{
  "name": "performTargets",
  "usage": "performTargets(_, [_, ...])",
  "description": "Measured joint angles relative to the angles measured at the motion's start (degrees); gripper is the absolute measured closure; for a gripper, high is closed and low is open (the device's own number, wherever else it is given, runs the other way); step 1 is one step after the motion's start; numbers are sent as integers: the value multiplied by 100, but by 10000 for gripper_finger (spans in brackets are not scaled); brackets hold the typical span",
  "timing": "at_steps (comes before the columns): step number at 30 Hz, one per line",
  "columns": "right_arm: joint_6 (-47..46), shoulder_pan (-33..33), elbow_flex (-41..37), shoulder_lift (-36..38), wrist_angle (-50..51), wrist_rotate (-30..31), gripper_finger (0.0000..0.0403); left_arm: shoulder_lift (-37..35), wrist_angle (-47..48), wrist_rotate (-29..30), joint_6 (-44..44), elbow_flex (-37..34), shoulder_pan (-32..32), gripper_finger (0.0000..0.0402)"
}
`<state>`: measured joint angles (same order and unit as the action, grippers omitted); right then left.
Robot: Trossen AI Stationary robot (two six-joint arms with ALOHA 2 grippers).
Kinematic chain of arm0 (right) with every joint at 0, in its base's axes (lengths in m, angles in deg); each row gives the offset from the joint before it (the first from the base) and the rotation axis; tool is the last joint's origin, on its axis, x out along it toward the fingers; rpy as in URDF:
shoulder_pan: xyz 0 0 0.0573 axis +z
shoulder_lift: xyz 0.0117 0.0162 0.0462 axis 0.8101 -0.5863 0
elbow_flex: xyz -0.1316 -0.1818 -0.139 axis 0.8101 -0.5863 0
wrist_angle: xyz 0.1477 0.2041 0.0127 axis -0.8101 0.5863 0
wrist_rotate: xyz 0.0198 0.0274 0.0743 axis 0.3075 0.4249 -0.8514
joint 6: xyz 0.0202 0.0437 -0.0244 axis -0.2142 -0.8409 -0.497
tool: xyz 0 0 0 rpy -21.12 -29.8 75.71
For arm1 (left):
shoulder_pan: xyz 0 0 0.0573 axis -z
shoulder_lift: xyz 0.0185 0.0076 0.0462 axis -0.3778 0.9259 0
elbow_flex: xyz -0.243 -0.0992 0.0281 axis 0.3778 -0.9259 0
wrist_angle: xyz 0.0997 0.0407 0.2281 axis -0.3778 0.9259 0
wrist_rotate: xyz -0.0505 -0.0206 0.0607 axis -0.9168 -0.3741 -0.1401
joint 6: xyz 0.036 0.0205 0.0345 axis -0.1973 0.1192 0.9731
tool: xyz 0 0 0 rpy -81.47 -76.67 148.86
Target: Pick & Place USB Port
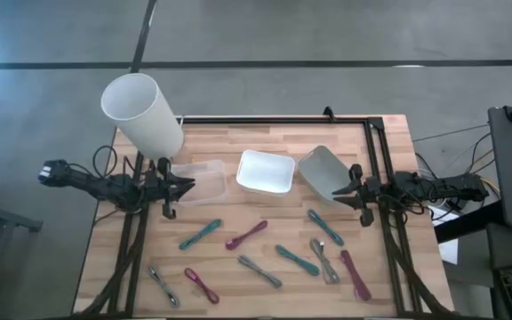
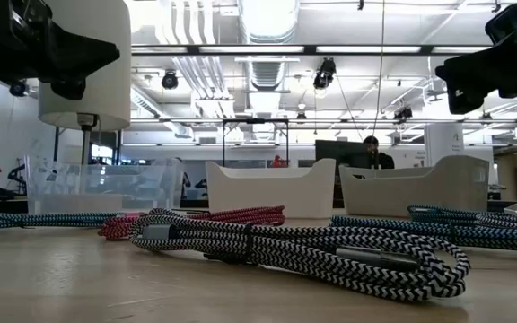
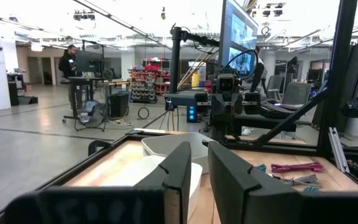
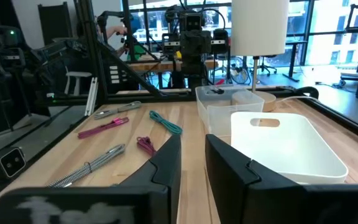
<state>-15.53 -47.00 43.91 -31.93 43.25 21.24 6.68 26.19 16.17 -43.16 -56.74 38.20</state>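
Several bundled USB cables lie flat on the wooden table: teal (image 1: 201, 234), magenta (image 1: 246, 235), grey (image 1: 260, 271) and others toward the near edge. In the low view a black-and-white braided cable (image 2: 303, 251) lies nearest. My left gripper (image 1: 188, 187) hovers at the clear bin (image 1: 198, 182), its fingers a narrow gap apart (image 3: 201, 171). My right gripper (image 1: 337, 192) hovers by the grey bin (image 1: 324, 173), also with a narrow gap (image 4: 193, 165). Both are above the table and hold nothing.
A white bin (image 1: 265, 172) stands between the clear and grey bins. A tall white cylinder (image 1: 142, 111) stands on a thin stem at the far left corner. A black frame (image 1: 274, 120) runs along the table's far edge and sides. Bare wood lies between bins and cables.
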Motion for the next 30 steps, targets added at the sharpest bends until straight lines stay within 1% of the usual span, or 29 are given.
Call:
performTargets(14, [0,-1,-2,1,1,-2,314,1,-2,0,0,0,1,342])
performTargets(26, [0,0,-1,-1,1,-1,334,1,-2,0,1,2,-1,342])
performTargets(30, [0,-1,0,0,-2,-1,334,-1,-2,0,8,0,1,342])
